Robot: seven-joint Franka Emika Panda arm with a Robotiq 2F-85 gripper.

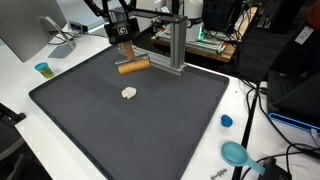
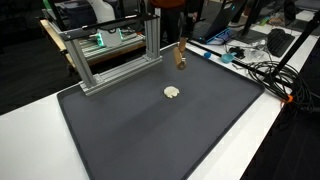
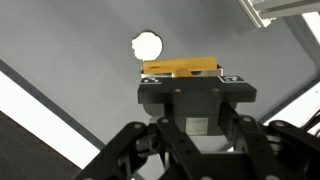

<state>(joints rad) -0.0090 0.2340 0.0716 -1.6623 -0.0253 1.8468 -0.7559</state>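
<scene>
The jaws clamp a wooden roller [image 1: 133, 67], held level, its long axis lying crosswise between them.

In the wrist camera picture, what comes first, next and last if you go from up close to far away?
hand → wooden roller, gripped in the hand → little white round thing, lying farther off on the dark mat

Tan wooden roller [image 1: 133, 67], level, aloft
</scene>
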